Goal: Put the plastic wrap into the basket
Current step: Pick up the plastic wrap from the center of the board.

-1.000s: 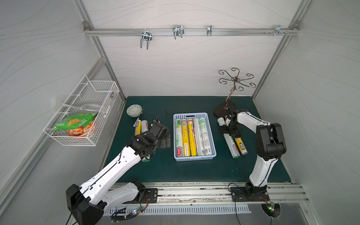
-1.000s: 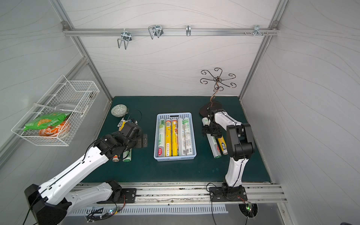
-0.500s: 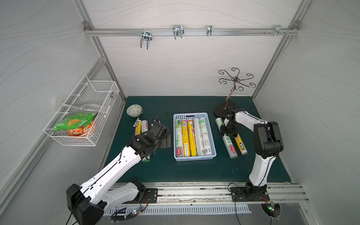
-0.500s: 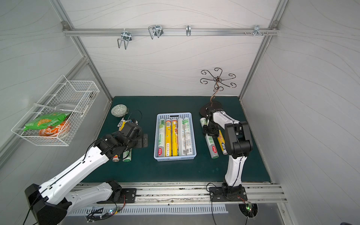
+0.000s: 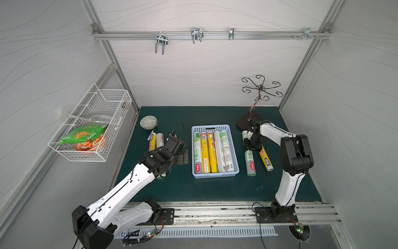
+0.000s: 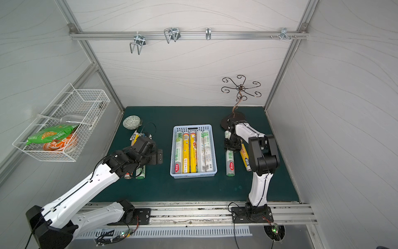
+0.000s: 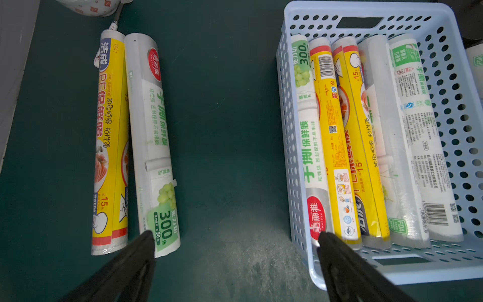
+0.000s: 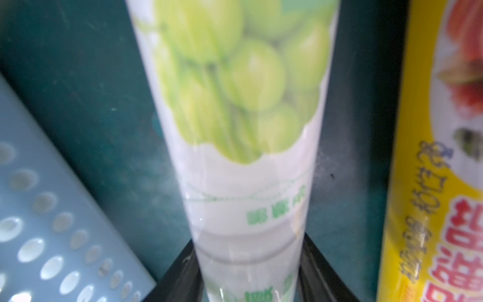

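The right hand (image 5: 251, 144) pinches the white grape-print roll (image 8: 243, 183), which lies on the tabletop (image 5: 193, 187) just right of the light blue basket (image 5: 215, 174); five rolls (image 5: 212, 151) lie inside it; the left hand (image 7: 236, 235) hangs wide open left of the basket, near two more rolls (image 7: 151, 130).

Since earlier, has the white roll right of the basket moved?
Yes. The white green-printed roll pivoted, near end toward the light blue basket, leaving the yellow roll.

Overhead stereo pair; wrist cameras beside basket (image 7: 287, 117)
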You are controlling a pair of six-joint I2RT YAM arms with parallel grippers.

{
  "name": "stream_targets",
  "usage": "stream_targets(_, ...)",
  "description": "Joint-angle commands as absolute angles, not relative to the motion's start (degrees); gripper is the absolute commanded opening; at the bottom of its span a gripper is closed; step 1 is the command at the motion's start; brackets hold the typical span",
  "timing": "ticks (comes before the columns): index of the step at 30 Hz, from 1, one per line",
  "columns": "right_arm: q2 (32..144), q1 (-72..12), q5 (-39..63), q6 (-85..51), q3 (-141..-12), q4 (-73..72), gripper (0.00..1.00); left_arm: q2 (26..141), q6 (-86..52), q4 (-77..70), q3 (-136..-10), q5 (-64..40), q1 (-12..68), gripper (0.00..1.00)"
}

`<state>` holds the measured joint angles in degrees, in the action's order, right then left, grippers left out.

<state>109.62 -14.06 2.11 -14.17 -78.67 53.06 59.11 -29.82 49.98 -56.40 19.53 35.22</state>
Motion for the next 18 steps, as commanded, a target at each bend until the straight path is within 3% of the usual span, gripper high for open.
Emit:
stream_targets(1,104.0,-15.0,3.8,-15.2,-80.0,57.3,0.39,58.1,-30.3,48.6,-56.6,20.1,34.9,1.0)
stream_targets(18,94.5,-20.5,9.6,-21.4,-91.4,65.4,0.36,57.0,-30.8,49.0,-56.6,20.0,34.9,0.99)
